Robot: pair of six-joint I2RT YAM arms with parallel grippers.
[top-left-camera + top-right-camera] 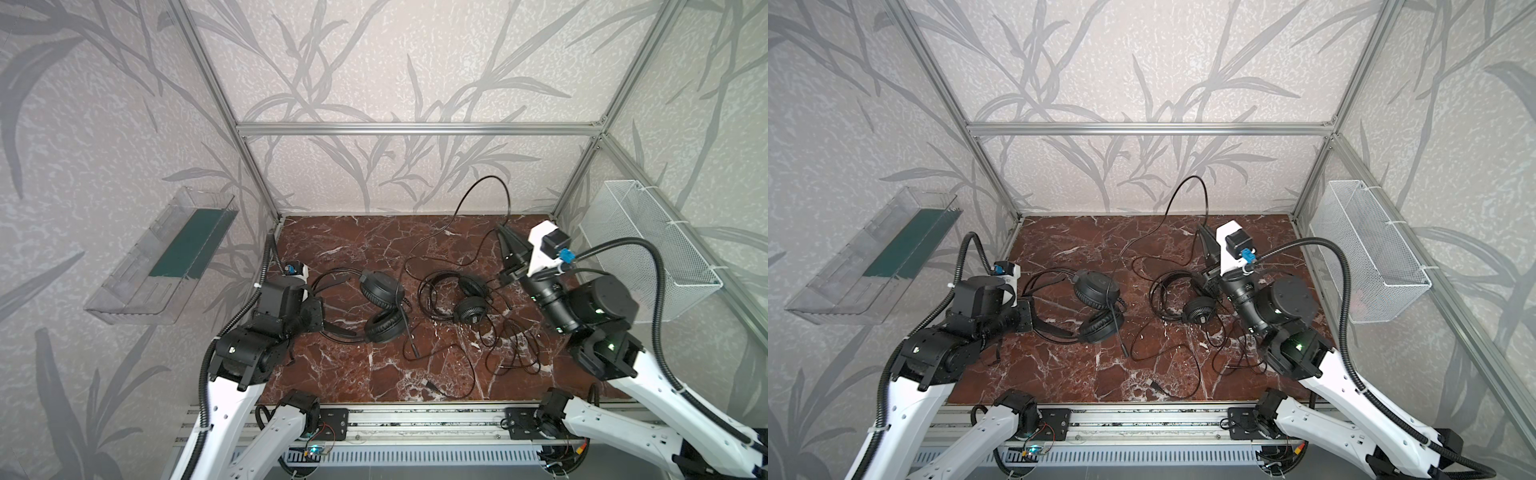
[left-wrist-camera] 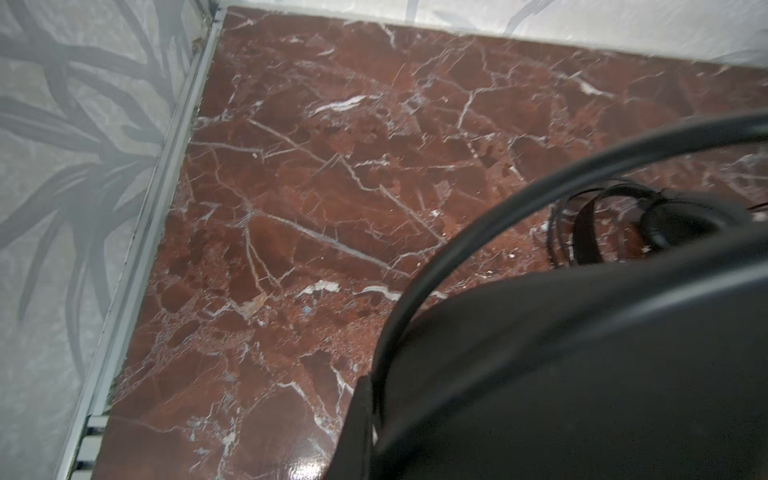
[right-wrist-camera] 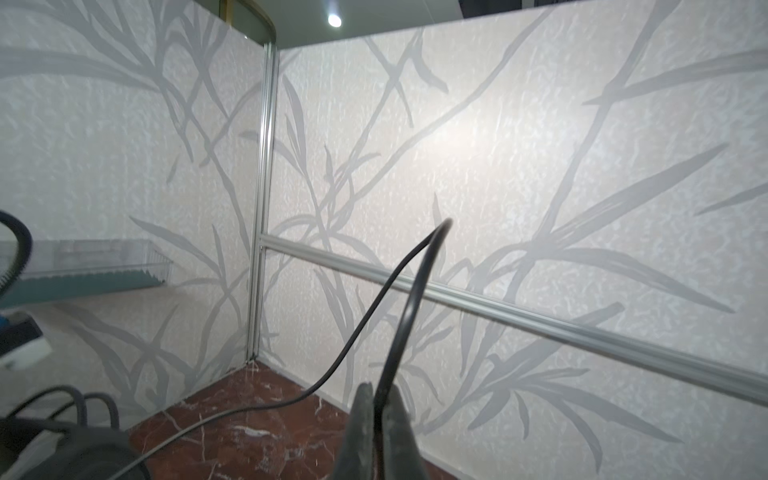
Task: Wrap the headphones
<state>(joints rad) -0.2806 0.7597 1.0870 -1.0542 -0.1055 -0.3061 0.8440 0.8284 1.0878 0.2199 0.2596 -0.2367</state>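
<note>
Two black headphones are in view, the left held up above the red marble table (image 1: pixel 340 374), the right lying on it. The left headphones (image 1: pixel 382 307) have stacked earcups, and their thin wire headband (image 1: pixel 332 276) arcs toward my left gripper (image 1: pixel 319 320), which is shut on that headband (image 2: pixel 478 232). The right headphones (image 1: pixel 469 301) sit in coiled cable and also show in the left wrist view (image 2: pixel 665 224). My right gripper (image 1: pixel 503 232) is raised near the back right, fingers pointing up. It is shut (image 3: pixel 376 395) on a thin black cable (image 3: pixel 415 291) that loops high against the back wall (image 1: pixel 486 178) and falls back to the table.
Loose cable tangles (image 1: pixel 511 345) lie front right, and a plug end (image 1: pixel 430 384) lies near the front edge. A clear plastic tray (image 1: pixel 166 257) hangs on the left wall, a white mesh basket (image 1: pixel 648 245) on the right wall. An aluminium rail (image 1: pixel 415 419) runs along the front.
</note>
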